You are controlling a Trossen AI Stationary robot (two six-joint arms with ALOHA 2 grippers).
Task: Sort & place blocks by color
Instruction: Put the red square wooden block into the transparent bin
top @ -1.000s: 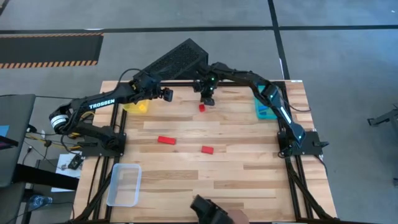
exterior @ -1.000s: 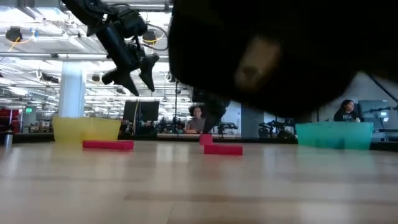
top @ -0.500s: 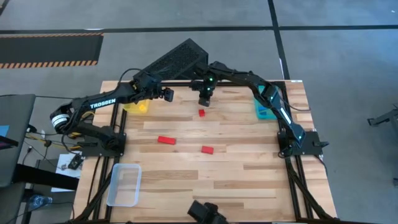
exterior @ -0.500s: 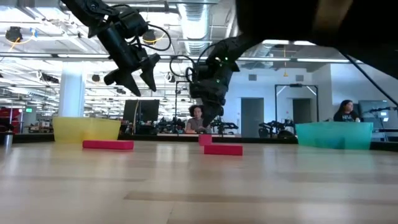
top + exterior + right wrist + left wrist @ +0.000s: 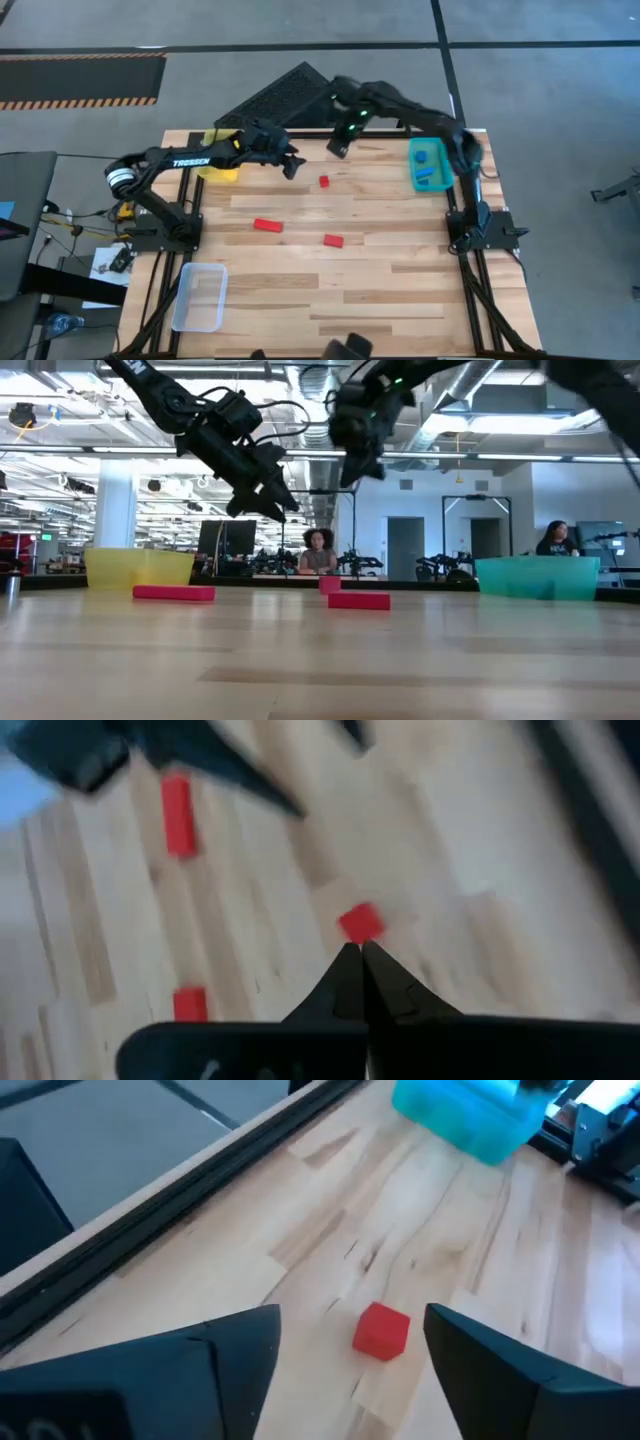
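Three red blocks lie flat on the wooden table: a small cube (image 5: 324, 181) (image 5: 381, 1330) (image 5: 360, 922) and two oblong ones (image 5: 266, 225) (image 5: 333, 240). Blue blocks (image 5: 429, 170) lie in the teal tray (image 5: 416, 178). My left gripper (image 5: 292, 166) (image 5: 275, 508) (image 5: 352, 1315) hovers open above the table, just left of the cube, with the cube showing between its fingers in the left wrist view. My right gripper (image 5: 337, 150) (image 5: 348, 478) (image 5: 360, 952) is shut and hangs high over the far edge, beyond the cube.
A yellow tray (image 5: 222, 172) (image 5: 138, 568) sits at the far left, partly under my left arm. A clear tray (image 5: 200, 297) stands at the near left corner. A dark slanted box (image 5: 285, 95) lies beyond the far edge. People show in the room behind.
My right gripper has risen from just above the small red cube and drawn back toward the far edge. My left gripper has swung toward the table's right and come lower, toward the cube. A dark shape that blocked the low view has gone.
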